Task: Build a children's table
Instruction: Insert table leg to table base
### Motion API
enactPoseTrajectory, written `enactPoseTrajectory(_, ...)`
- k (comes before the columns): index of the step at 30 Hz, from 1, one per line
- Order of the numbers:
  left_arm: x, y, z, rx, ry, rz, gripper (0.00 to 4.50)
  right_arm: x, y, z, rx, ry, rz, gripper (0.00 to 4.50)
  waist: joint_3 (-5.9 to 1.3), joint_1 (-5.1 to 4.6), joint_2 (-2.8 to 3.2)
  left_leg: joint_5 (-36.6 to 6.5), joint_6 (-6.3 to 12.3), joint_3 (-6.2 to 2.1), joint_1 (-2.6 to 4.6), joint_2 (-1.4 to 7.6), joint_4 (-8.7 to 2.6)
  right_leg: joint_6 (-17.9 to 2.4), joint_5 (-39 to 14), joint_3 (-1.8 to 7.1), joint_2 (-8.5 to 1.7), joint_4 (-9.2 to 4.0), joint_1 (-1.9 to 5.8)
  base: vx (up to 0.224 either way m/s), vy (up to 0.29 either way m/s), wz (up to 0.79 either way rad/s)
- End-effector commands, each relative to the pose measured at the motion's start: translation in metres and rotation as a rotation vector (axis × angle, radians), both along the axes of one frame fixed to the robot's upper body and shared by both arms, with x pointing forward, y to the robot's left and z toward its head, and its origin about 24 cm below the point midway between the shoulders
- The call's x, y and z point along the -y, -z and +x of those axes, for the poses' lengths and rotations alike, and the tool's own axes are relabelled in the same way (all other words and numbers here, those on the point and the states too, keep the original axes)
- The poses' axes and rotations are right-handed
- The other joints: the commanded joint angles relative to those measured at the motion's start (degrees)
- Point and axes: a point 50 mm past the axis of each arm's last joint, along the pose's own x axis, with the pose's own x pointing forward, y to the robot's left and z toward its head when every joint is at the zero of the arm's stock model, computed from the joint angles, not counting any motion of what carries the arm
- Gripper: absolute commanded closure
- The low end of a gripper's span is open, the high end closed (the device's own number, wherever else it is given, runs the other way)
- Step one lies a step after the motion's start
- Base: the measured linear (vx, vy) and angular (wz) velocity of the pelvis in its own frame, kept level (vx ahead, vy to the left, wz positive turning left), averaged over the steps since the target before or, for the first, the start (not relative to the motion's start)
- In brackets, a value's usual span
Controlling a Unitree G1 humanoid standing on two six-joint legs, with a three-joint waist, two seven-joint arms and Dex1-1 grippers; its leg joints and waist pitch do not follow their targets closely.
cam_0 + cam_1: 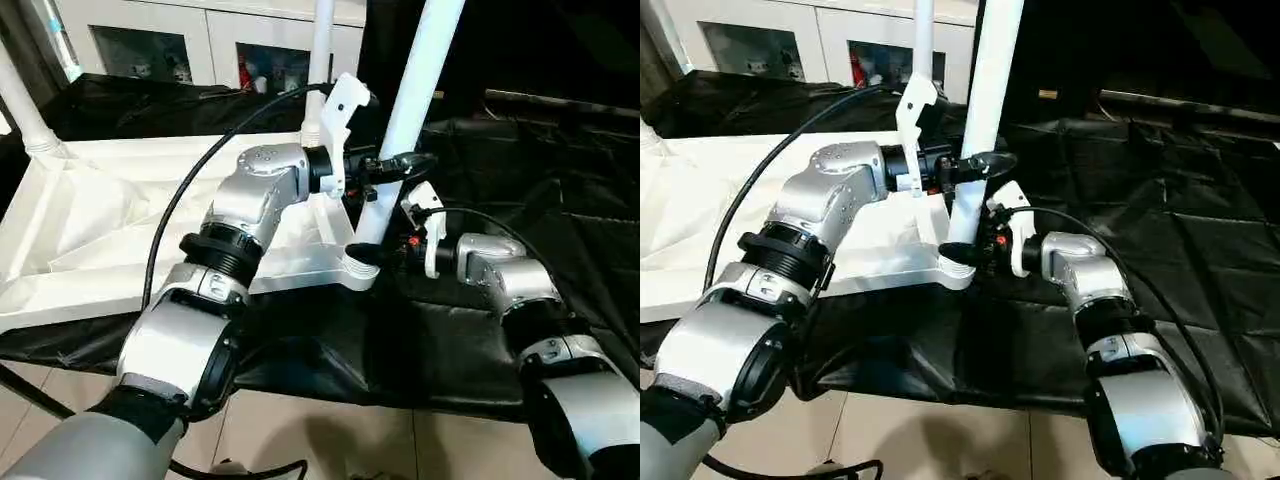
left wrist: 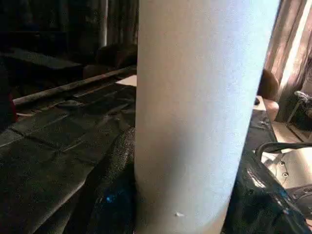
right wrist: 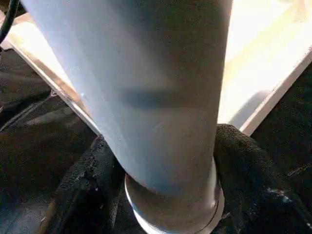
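Left gripper (image 1: pixel 975 165) (seemingly clamped) holds leg (image 1: pixel 990 100) upright in tabletop (image 1: pixel 700 215).

Head pair: high, looking forward and down over both silver forearms at tabletop (image 1: pixel 120 200) on black cloth (image 1: pixel 1200 230), cabinet (image 1: pixel 200 40) at far edge. Two eyes share same scene, slightly offset sideways. Both centre on near-corner leg (image 1: pixel 985 110).

Left wrist camera: very close to that leg (image 2: pixel 195 112), facing across black cloth toward dark room beyond.

Right wrist camera: very close to leg's base (image 3: pixel 161 112), facing tabletop edge (image 3: pixel 273 63) behind it.
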Motion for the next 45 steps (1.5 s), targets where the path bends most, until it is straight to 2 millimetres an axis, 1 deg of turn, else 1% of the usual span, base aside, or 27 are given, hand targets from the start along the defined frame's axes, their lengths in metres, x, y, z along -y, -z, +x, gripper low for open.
enactPoseTrajectory(1, 0.002, 0.024, -0.004, -0.091, 0.024, 0.08, 2.68, -0.001, -0.007, 0.003, 0.013, -0.001, 0.04, 2.07, -3.52, 0.2, -0.07, -8.1, 3.59, 0.46, -0.2, 0.48, -3.47, -13.7, -6.8, 2.98, -3.61, -4.54, 3.72, 0.0, 0.0, 0.0)
enactPoseTrajectory(4, 0.002, 0.024, -0.004, -0.093, 0.026, 0.079, 2.68, -0.002, -0.007, 0.003, 0.012, -0.009, 0.048, 2.19, -3.54, 0.1, -0.09, -8.0, 3.65, 0.46, -0.16, 0.47, -3.45, -13.7, -6.8, 3.01, -3.61, -4.54, 3.69, 0.0, 0.0, 0.0)
enactPoseTrajectory(12, 0.002, 0.027, -0.005, -0.087, 0.027, 0.096, 2.68, -0.001, -0.005, 0.002, 0.009, -0.013, 0.049, 2.28, -3.52, 0.03, -0.05, -8.0, 3.89, 0.48, -0.18, 0.5, -3.45, -14.1, -6.1, 3.02, -3.55, -4.48, 3.68, 0.0, 0.0, 0.0)
enactPoseTrajectory(13, 0.003, 0.027, -0.005, -0.106, 0.04, 0.089, 2.33, -0.001, -0.004, 0.001, 0.008, -0.012, 0.049, 2.29, -3.5, 0.03, 0.0, -8.3, 3.85, 0.49, -0.13, 0.5, -3.47, -14.0, -6.5, 2.99, -3.57, -4.56, 3.66, 0.0, 0.0, 0.0)
enactPoseTrajectory(15, 0.002, 0.029, -0.008, -0.126, 0.075, 0.103, 1.98, 0.0, -0.003, 0.001, 0.007, -0.012, 0.049, 2.29, -3.51, 0.02, -0.1, -8.0, 3.77, 0.5, -0.17, 0.49, -3.45, -14.1, -6.4, 3.02, -3.58, -4.49, 3.71, 0.0, 0.0, 0.0)
enactPoseTrajectory(17, 0.002, 0.029, -0.009, -0.12, 0.089, 0.112, 1.92, 0.0, -0.003, 0.001, 0.007, -0.012, 0.049, 2.31, -3.51, 0.02, -0.14, -7.8, 4.0, 0.51, -0.19, 0.5, -3.46, -14.0, -6.3, 3.02, -3.54, -4.46, 3.69, 0.0, 0.0, 0.0)
enactPoseTrajectory(18, 0.002, 0.029, -0.01, -0.114, 0.086, 0.112, 1.81, 0.0, -0.003, 0.0, 0.006, -0.012, 0.049, 2.31, -3.52, -0.05, -0.15, -7.5, 4.18, 0.48, -0.36, 0.44, -3.44, -13.8, -6.2, 2.98, -3.49, -4.4, 3.8, 0.0, 0.0, 0.0)
enactPoseTrajectory(19, -0.001, 0.03, -0.009, -0.094, 0.066, 0.108, 1.61, 0.0, -0.002, 0.0, 0.004, -0.011, 0.049, 2.35, -3.56, -0.03, -0.15, -7.3, 4.24, 0.51, -0.36, 0.4, -3.4, -13.8, -6.0, 3.01, -3.52, -4.45, 3.82, 0.0, 0.0, 0.0)
enactPoseTrajectory(21, -0.007, 0.032, -0.008, -0.07, 0.034, 0.094, 1.57, -0.001, -0.001, 0.0, 0.001, -0.009, 0.051, 2.37, -3.77, 0.08, 0.0, -6.6, 4.37, 0.44, -0.28, 0.54, -3.36, -14.3, -4.5, 3.02, -3.6, -4.31, 3.81, 0.0, 0.0, 0.0)
enactPoseTrajectory(22, -0.01, 0.034, -0.008, -0.061, 0.025, 0.088, 1.57, -0.001, 0.0, 0.0, 0.0, -0.008, 0.053, 2.39, -3.76, 0.02, -0.01, -6.4, 4.44, 0.38, -0.36, 0.65, -3.39, -14.7, -3.3, 2.99, -3.58, -4.09, 3.82, 0.0, 0.0, 0.0)
enactPoseTrajectory(23, -0.013, 0.035, -0.009, -0.057, 0.022, 0.086, 1.57, -0.001, 0.0, -0.001, -0.001, -0.007, 0.054, 2.44, -3.71, -0.04, -0.05, -6.6, 4.47, 0.42, -0.43, 0.61, -3.42, -14.7, -3.4, 2.93, -3.56, -4.12, 3.85, 0.0, 0.0, 0.0)
enactPoseTrajectory(24, -0.017, 0.038, -0.011, -0.03, 0.034, 0.101, 1.57, -0.001, 0.0, -0.001, -0.002, -0.005, 0.055, 2.44, -3.73, -0.01, 0.07, -6.7, 4.45, 0.46, -0.33, 0.63, -3.4, -14.7, -3.5, 2.95, -3.57, -4.15, 3.76, 0.0, 0.0, 0.0)
enactPoseTrajectory(25, -0.019, 0.04, -0.012, -0.017, 0.042, 0.111, 1.57, -0.001, 0.001, -0.001, -0.002, -0.005, 0.056, 2.48, -3.68, -0.06, 0.02, -6.7, 4.41, 0.4, -0.47, 0.67, -3.45, -14.7, -3.7, 2.97, -3.65, -4.12, 3.83, 0.0, 0.0, 0.0)
enactPoseTrajectory(26, -0.025, 0.044, -0.017, -0.008, 0.059, 0.124, 1.57, -0.001, 0.002, -0.002, -0.003, -0.003, 0.056, 2.51, -3.74, -0.12, 0.06, -6.9, 4.08, 0.4, -0.35, 0.77, -3.5, -14.4, -4.4, 2.99, -3.74, -4.11, 3.84, 0.0, 0.0, 0.0)
enactPoseTrajectory(27, -0.029, 0.047, -0.019, -0.003, 0.061, 0.132, 1.57, -0.002, 0.003, -0.002, -0.004, -0.003, 0.056, 2.51, -3.66, -0.25, 0.04, -6.7, 4.13, 0.41, -0.48, 0.75, -3.58, -14.3, -4.4, 2.99, -3.64, -4.13, 3.81, 0.0, 0.0, 0.0)
enactPoseTrajectory(29, -0.035, 0.05, -0.022, 0.005, 0.067, 0.155, 1.57, -0.002, 0.004, -0.003, -0.006, -0.004, 0.055, 2.51, -3.7, -0.21, 0.08, -6.7, 3.97, 0.46, -0.36, 0.78, -3.55, -14.1, -4.5, 3.02, -3.63, -4.09, 3.7, 0.0, 0.0, 0.0)
enactPoseTrajectory(30, -0.039, 0.053, -0.024, 0.013, 0.074, 0.178, 1.57, -0.003, 0.005, -0.004, -0.007, -0.006, 0.055, 2.52, -3.69, -0.12, 0.37, -7.0, 3.52, 0.53, -0.11, 0.88, -3.61, -14.1, -5.0, 3.08, -3.61, -4.15, 3.47, 0.0, 0.0, 0.0)
enactPoseTrajectory(31, -0.042, 0.055, -0.025, 0.021, 0.082, 0.194, 1.57, -0.003, 0.006, -0.004, -0.008, -0.007, 0.054, 2.52, -3.64, -0.18, 0.39, -7.3, 3.19, 0.54, -0.05, 0.9, -3.7, -14.1, -4.7, 3.1, -3.51, -4.08, 3.41, 0.0, 0.0, 0.0)
enactPoseTrajectory(32, -0.045, 0.059, -0.027, 0.03, 0.088, 0.223, 1.57, -0.003, 0.006, -0.004, -0.008, -0.01, 0.051, 2.53, -3.67, -0.2, 0.47, -7.5, 2.87, 0.58, 0.06, 0.91, -3.69, -14.3, -4.1, 3.15, -3.45, -4.0, 3.34, 0.0, 0.0, 0.0)
enactPoseTrajectory(33, -0.054, 0.063, -0.028, 0.046, 0.085, 0.284, 1.57, -0.004, 0.007, -0.005, -0.004, -0.019, 0.037, 2.53, -3.67, -0.15, 0.57, -7.8, 2.7, 0.51, 0.09, 0.93, -3.73, -14.3, -4.1, 3.11, -3.48, -3.99, 3.32, 0.0, 0.0, 0.0)
enactPoseTrajectory(35, -0.061, 0.067, -0.029, 0.056, 0.081, 0.339, 1.57, -0.005, 0.008, -0.006, 0.0, -0.028, 0.025, 2.53, -3.56, -0.35, 0.53, -8.8, 2.18, 0.4, 0.03, 0.98, -3.95, -13.5, -5.6, 3.09, -3.62, -4.11, 3.33, 0.0, 0.0, 0.0)
enactPoseTrajectory(39, -0.081, 0.075, -0.03, 0.109, 0.072, 0.525, 1.57, -0.006, 0.01, -0.007, 0.006, -0.052, -0.003, 2.53, -3.64, -0.45, 0.57, -7.9, 1.77, 0.41, 0.02, 0.82, -3.87, -12.9, -5.3, 3.22, -3.59, -4.0, 3.43, 0.0, 0.0, 0.0)
enactPoseTrajectory(40, -0.082, 0.076, -0.03, 0.115, 0.075, 0.546, 1.57, -0.006, 0.01, -0.007, 0.007, -0.055, -0.008, 2.54, -3.66, -0.58, 0.65, -7.7, 1.78, 0.38, 0.05, 0.86, -3.91, -12.7, -4.8, 3.21, -3.56, -3.94, 3.35, 0.0, 0.0, 0.0)
enactPoseTrajectory(42, -0.084, 0.078, -0.03, 0.118, 0.079, 0.565, 1.57, -0.006, 0.01, -0.007, 0.008, -0.057, -0.012, 2.54, -3.65, -0.59, 0.75, -7.4, 1.55, 0.48, 0.14, 0.83, -3.85, -13.3, -3.9, 3.26, -3.52, -3.84, 3.3, 0.0, 0.0, 0.0)
enactPoseTrajectory(43, -0.085, 0.079, -0.031, 0.117, 0.084, 0.578, 1.74, -0.007, 0.01, -0.007, 0.009, -0.058, -0.013, 2.54, -3.65, -0.54, 0.77, -7.4, 1.42, 0.47, 0.16, 0.84, -3.87, -13.5, -3.7, 3.25, -3.52, -3.81, 3.31, 0.0, 0.0, 0.0)
enactPoseTrajectory(44, -0.086, 0.081, -0.031, 0.117, 0.092, 0.605, 1.85, -0.007, 0.011, -0.007, 0.011, -0.06, -0.018, 2.54, -3.58, -0.46, 0.07, -7.4, 1.44, 0.49, 0.06, 0.82, -3.9, -13.6, -4.3, 3.25, -3.58, -3.7, 3.39, 0.0, 0.0, 0.0)
enactPoseTrajectory(45, -0.087, 0.083, -0.031, 0.114, 0.093, 0.618, 1.92, -0.008, 0.011, -0.007, 0.013, -0.062, -0.022, 2.54, -3.51, -0.46, 0.27, -7.8, 1.4, 0.52, 0.1, 0.84, -3.94, -13.3, -5.4, 3.29, -3.65, -3.91, 3.28, 0.0, 0.0, 0.0)
